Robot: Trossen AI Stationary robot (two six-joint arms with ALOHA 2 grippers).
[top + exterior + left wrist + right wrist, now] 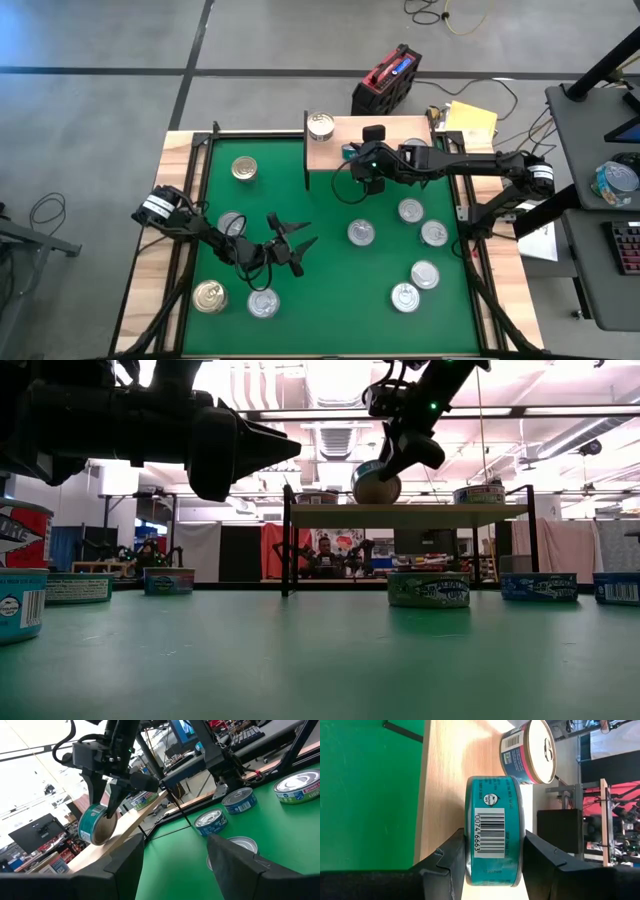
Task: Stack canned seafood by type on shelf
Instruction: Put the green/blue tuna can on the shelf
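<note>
Teal can (492, 840) in right claw (490, 857).

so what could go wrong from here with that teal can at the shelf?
1. The right end effector holds the teal can on its edge, not flat, over the shelf. Released like this, it may roll off the board.
2. It hangs near the shelf's front edge in the low view, so it could drop onto the green mat.
3. The gold-topped can already on the shelf sits close; a sideways move might knock it.
</note>
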